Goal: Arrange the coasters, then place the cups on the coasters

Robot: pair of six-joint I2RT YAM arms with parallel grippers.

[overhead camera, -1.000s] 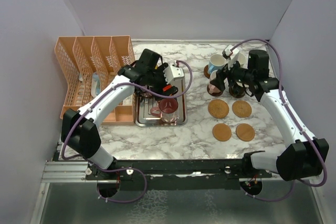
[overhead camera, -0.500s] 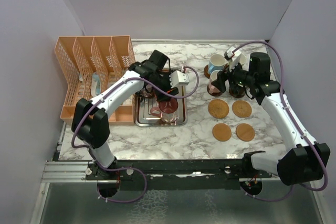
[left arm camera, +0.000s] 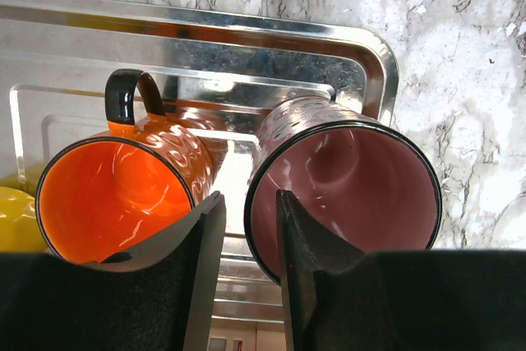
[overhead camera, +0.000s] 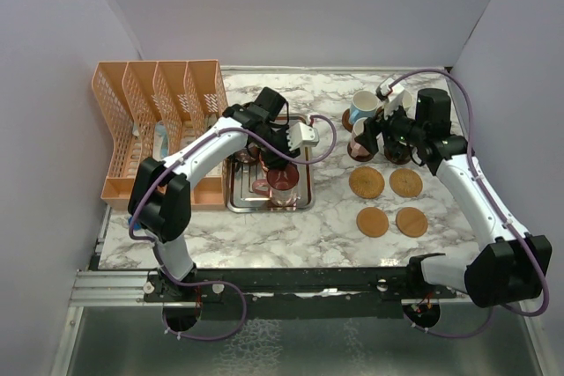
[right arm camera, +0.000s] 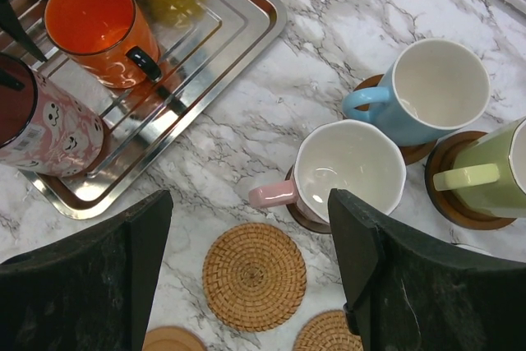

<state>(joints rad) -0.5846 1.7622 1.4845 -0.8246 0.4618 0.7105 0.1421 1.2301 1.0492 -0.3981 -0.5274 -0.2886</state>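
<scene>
On the steel tray (left arm camera: 370, 63) a maroon cup (left arm camera: 345, 178) stands beside an orange cup (left arm camera: 107, 195) and a yellow cup (left arm camera: 16, 219). My left gripper (left arm camera: 251, 211) straddles the maroon cup's near wall, one finger inside and one outside. Its jaws are narrow, with a sliver of light left beside the rim. My right gripper (right arm camera: 251, 203) hangs wide open and holds nothing, above a woven coaster (right arm camera: 254, 275) and next to the pink-white cup (right arm camera: 349, 170). The pink-white cup, a light blue cup (right arm camera: 427, 92) and a pale green cup (right arm camera: 501, 174) each sit on dark coasters.
Several bare coasters (overhead camera: 373, 222) lie in a square at the right front of the marble table. An orange file rack (overhead camera: 159, 121) stands left of the tray (overhead camera: 236, 204). Grey walls close in both sides and the back.
My left gripper has reached further right over the tray, and its jaws have narrowed round the maroon cup's rim. The right arm has barely moved.
</scene>
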